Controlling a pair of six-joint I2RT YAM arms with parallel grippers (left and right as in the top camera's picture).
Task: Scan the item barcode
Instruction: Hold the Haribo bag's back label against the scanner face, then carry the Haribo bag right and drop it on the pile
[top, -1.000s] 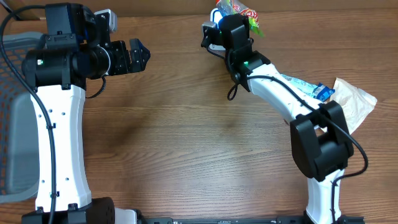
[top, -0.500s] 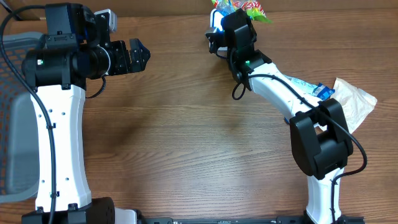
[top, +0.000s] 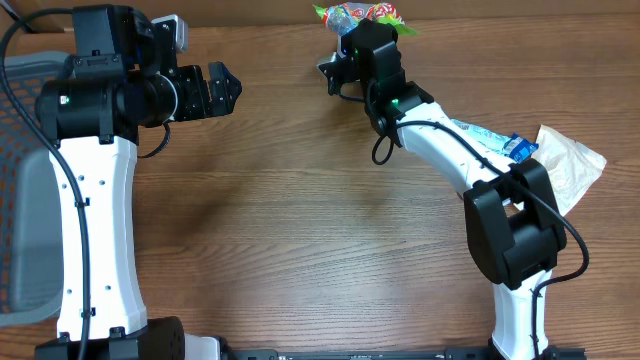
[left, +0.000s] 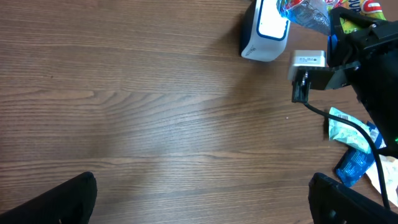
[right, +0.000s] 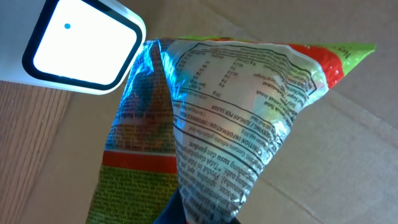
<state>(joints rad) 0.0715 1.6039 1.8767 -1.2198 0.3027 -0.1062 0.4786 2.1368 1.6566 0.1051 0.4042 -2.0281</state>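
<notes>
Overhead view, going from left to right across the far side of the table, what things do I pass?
left gripper → snack bag → blue wrapper → crumpled paper bag

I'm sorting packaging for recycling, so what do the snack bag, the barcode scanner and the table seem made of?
Snack bag: likely metallised plastic film, glossy; it crinkles and glares silver under the print.
Barcode scanner: seemingly smooth white moulded plastic, with a dark-rimmed lit window.
Table: wood or wood-look laminate, matt brown with visible grain; I cannot tell which.
</notes>
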